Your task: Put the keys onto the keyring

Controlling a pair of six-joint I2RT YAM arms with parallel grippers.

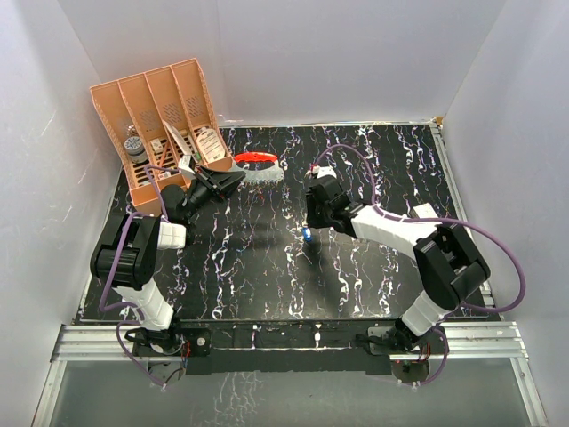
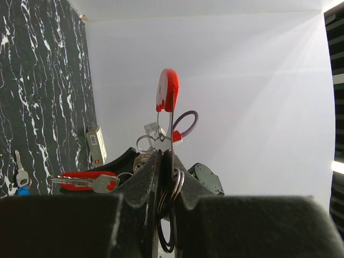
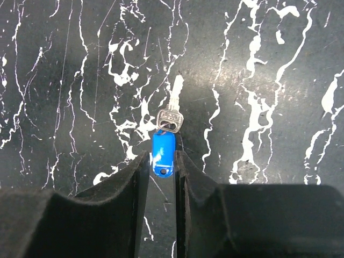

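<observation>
The left gripper (image 2: 163,155) was pinched tight on the thin metal rings of the keyring (image 2: 167,88), its red end poking out past the fingertips. From above, that put it at upper centre, just right of the orange rack (image 1: 191,89). Mid-frame, the right gripper (image 3: 162,158) had its jaws narrowly apart, flanking the head of the blue key (image 3: 167,123). I couldn't tell whether they pressed it. The key lay flat on the table (image 3: 269,64).
</observation>
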